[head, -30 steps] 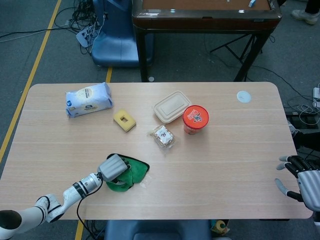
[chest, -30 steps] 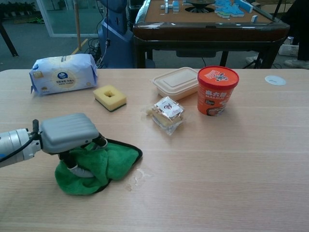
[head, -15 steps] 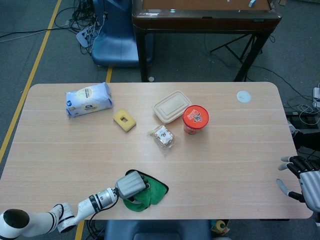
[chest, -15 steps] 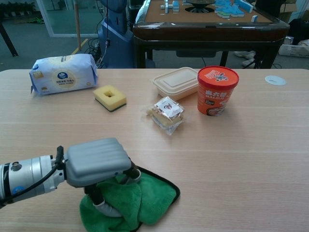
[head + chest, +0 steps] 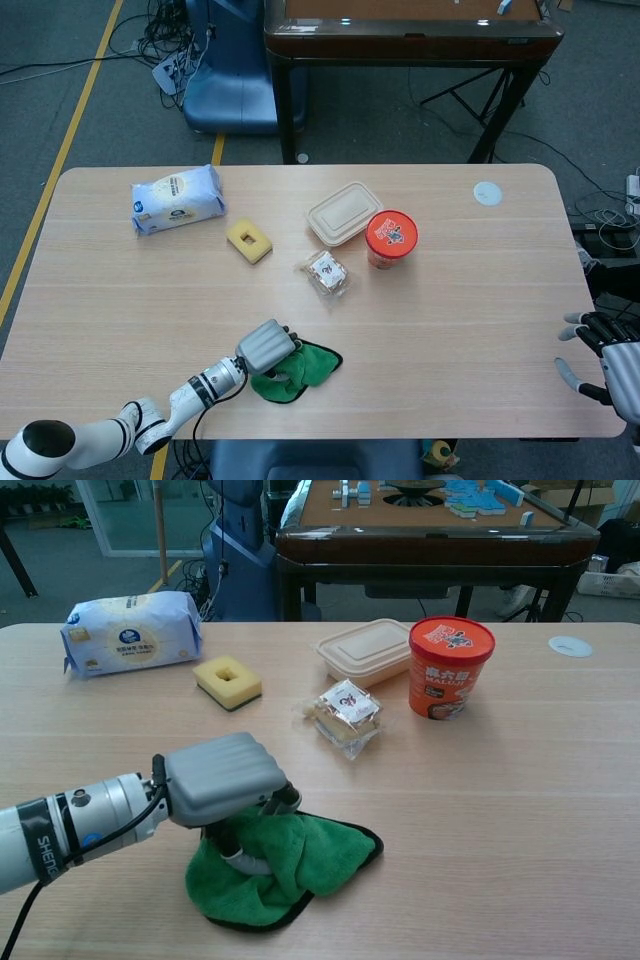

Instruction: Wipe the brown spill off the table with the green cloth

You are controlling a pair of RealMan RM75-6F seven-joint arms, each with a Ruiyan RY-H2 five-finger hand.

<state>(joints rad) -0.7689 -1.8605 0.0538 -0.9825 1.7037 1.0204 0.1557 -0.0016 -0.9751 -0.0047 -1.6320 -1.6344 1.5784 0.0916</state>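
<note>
- We see the left robot hand (image 5: pixel 222 780) pressed down on the green cloth (image 5: pixel 290 865), its fingers curled into the bunched fabric and gripping it (the grey back of the hand covers most of the fingers in both views).
- In the head view that same left robot hand (image 5: pixel 268 347) sits near the front edge of the worktop (image 5: pixel 450 330), left of centre, with the green cloth (image 5: pixel 300 368) spreading out to its right.
- The cloth lies crumpled on the wood, its dark hem showing along the right and front sides.
- We cannot make out any brown spill on the bare wood around the cloth.
- The right robot hand (image 5: pixel 605 362) hovers at the far right edge of the worktop, fingers spread apart and holding nothing (only the head view shows it).
- Further back stand an orange cup (image 5: pixel 450 666) and, just to its left, a beige lidded container (image 5: pixel 366 650).
- A small wrapped snack (image 5: pixel 345 716) lies in front of the container.
- A yellow sponge (image 5: pixel 228 681) rests left of the snack, and a white-and-blue packet (image 5: pixel 130 631) lies further left.
</note>
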